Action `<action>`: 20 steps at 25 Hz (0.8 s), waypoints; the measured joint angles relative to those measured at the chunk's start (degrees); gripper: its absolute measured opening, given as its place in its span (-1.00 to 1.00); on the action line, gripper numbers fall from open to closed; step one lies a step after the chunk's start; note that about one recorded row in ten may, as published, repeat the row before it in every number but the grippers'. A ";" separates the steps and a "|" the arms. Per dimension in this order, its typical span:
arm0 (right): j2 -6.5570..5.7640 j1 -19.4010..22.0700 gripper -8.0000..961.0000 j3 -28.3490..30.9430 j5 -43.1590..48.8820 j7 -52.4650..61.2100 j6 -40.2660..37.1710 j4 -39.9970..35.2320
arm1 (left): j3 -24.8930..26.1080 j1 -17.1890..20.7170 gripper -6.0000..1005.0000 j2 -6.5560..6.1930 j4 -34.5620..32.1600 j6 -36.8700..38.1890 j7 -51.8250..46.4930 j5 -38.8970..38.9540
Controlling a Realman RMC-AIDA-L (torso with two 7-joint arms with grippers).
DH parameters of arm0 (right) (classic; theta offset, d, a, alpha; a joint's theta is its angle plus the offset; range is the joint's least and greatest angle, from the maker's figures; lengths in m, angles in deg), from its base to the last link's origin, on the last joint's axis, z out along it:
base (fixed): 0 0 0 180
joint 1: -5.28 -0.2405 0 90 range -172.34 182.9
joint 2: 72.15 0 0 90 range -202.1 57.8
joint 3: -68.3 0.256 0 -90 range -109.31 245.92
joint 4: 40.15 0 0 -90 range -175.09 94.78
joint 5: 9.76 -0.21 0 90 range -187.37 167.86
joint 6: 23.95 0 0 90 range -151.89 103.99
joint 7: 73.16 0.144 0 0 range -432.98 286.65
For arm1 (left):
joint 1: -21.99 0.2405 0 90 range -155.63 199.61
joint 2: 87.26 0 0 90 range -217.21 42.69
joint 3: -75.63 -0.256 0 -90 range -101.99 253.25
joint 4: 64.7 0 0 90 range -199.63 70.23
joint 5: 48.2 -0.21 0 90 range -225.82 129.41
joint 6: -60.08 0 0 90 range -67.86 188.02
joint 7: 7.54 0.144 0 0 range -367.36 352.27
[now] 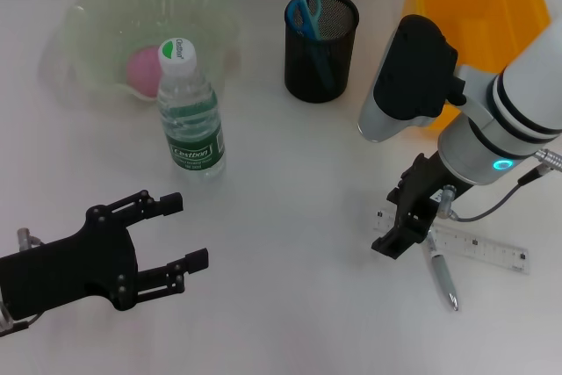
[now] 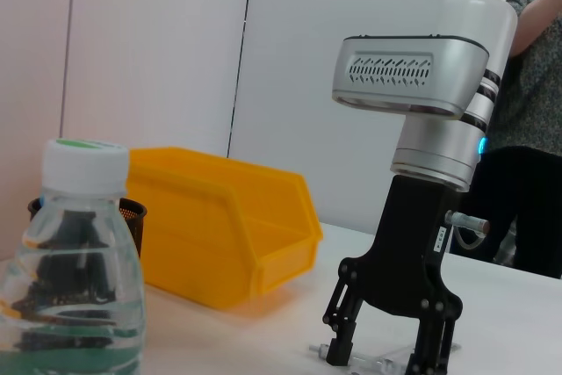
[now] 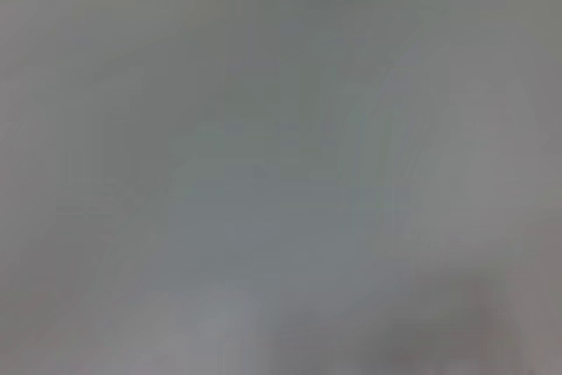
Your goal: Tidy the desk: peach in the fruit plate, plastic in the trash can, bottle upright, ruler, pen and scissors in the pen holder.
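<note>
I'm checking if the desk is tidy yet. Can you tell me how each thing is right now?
Water bottle: upright, cap on.
Peach: in the fruit plate.
Scissors: in the pen holder, handles up.
Ruler: flat on the desk.
Pen: flat on the desk, crossing the ruler.
Right gripper: open, down at the ruler's end.
Left gripper: open, idle near the bottle.

white-silver right arm (image 1: 492,129) with black joint bands, cyan LED ring, grey cable, vented silver housing, black screw-studded right gripper (image 1: 402,233), matte black left gripper (image 1: 171,233)
</note>
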 joint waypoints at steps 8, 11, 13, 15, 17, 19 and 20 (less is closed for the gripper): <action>0.00 -0.81 0.43 0.07 -0.01 0.32 0.48 1.50 | 0.00 -0.10 0.60 0.00 0.00 0.00 0.00 0.00; 0.00 -0.90 0.34 0.06 0.00 0.34 0.69 1.79 | -0.03 -0.12 0.60 0.00 0.00 0.00 0.00 0.00; 0.00 -1.06 0.27 0.16 0.00 0.35 0.71 2.11 | -0.06 -0.17 0.60 0.00 0.00 0.00 0.00 0.00; 0.00 -1.16 0.20 0.23 0.00 0.36 0.71 2.39 | -0.08 -0.20 0.60 0.00 0.00 0.00 0.00 0.00; 0.00 -1.19 0.20 0.26 0.00 0.37 0.73 2.45 | -0.09 -0.21 0.60 0.00 0.00 -0.12 0.00 0.00; 0.00 -1.32 0.20 0.45 -0.06 0.38 0.77 2.73 | -0.09 -0.21 0.60 0.00 0.00 -0.19 0.00 0.00; 0.00 -1.59 0.20 0.63 -0.35 0.38 0.81 3.33 | -0.09 -0.21 0.60 0.00 0.00 -0.25 0.00 0.00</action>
